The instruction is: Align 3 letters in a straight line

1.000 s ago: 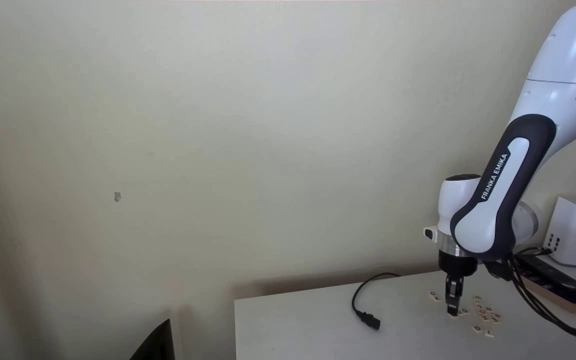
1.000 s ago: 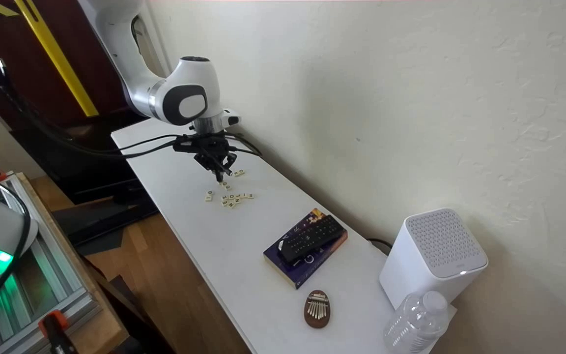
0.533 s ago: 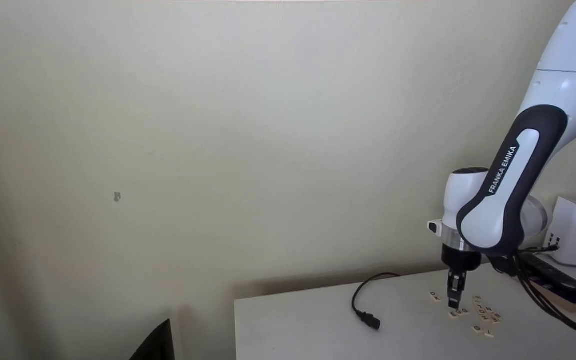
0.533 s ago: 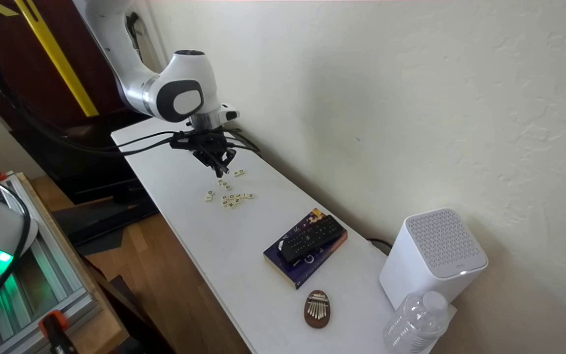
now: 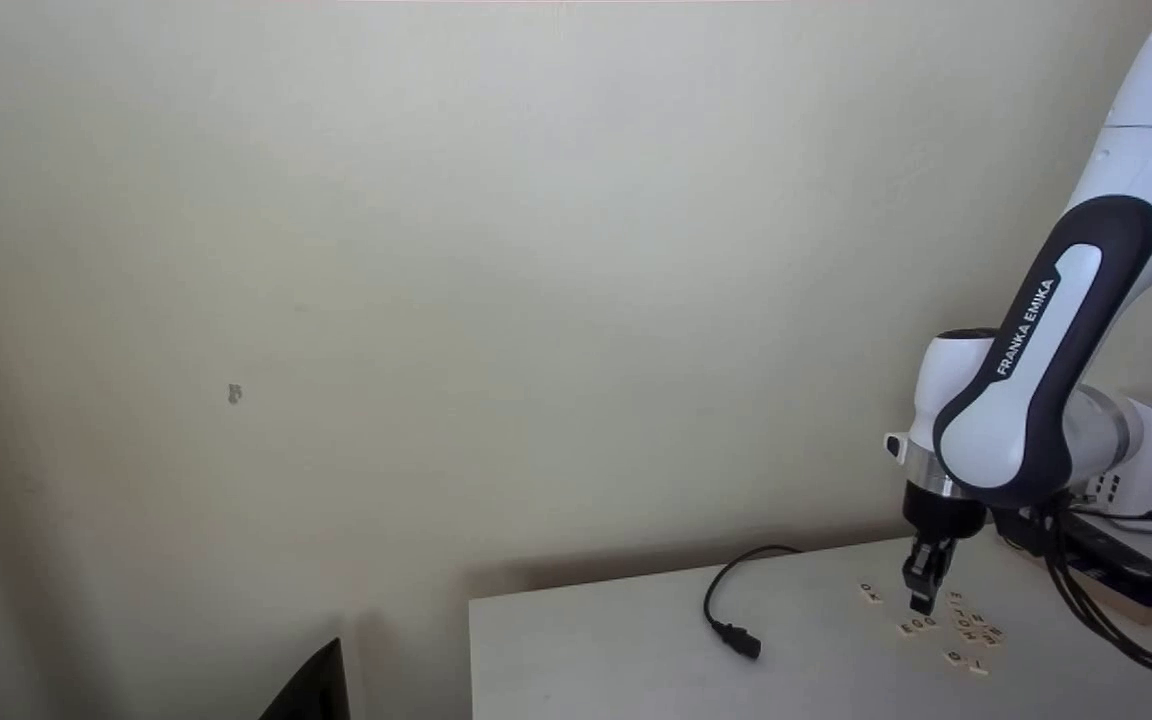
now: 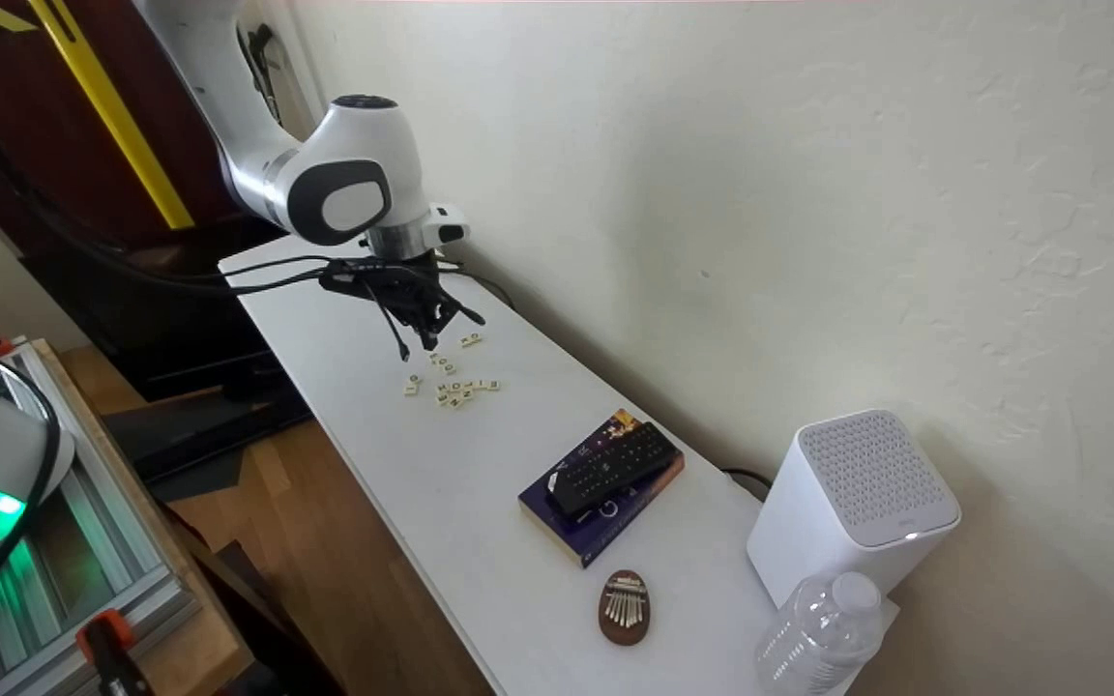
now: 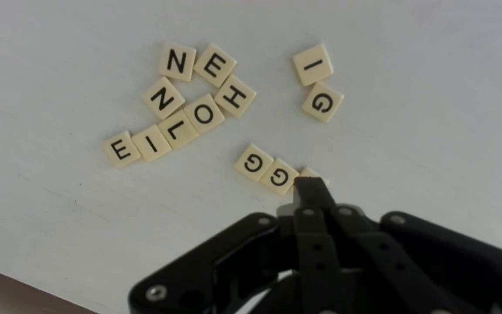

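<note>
The letters are small pale-tan tiles on the white table. In the wrist view a G tile (image 7: 254, 162) and another G tile (image 7: 279, 176) touch in a slanted row with a third tile (image 7: 313, 173), mostly hidden behind my fingertips. In an exterior view this third tile reads as E (image 5: 906, 629), at the end of the short row E, G, G. My gripper (image 7: 314, 192) is shut, with nothing seen between its fingers. In both exterior views its fingertips (image 5: 922, 606) (image 6: 429, 344) are close above this row.
Several other tiles (image 7: 177, 128) lie in a bent cluster; an I tile (image 7: 313, 64) touches a G tile (image 7: 323, 102). A black cable plug (image 5: 739, 641), a book (image 6: 605, 532) with a remote (image 6: 612, 468), a thumb piano (image 6: 625, 607), a bottle (image 6: 823, 638) and a white box (image 6: 852, 512) share the table.
My gripper has lifted off the E tile, which it partly covered a second ago, and moved sideways away from the cable plug. The hand has turned. The tiles look unmoved.
</note>
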Robot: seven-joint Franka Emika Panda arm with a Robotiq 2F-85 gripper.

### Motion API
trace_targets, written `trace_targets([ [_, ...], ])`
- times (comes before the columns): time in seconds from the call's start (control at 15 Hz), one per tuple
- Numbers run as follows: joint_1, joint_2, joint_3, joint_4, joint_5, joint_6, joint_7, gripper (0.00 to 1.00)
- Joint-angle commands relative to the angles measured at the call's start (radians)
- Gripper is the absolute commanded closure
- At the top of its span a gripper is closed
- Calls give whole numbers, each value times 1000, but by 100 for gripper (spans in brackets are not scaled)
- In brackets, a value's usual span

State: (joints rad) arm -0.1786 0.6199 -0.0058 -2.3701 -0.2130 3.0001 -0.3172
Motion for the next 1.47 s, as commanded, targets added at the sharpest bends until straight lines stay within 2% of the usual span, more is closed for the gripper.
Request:
trace_targets([
  [0.0,-63,-45,49,-64,78,58,55,100],
  [0.13,-88,-46,66,-71,109,85,81,100],
  [0.2,-97,-49,72,-78,121,100,96,74],
  [0.27,-99,-51,72,-81,131,108,112,73],
  [0.93,-83,-94,51,-110,157,117,210,5],
  [1.07,-85,-100,51,-115,158,114,216,0],
  [1.4,-83,-120,51,-129,164,104,222,0],
])
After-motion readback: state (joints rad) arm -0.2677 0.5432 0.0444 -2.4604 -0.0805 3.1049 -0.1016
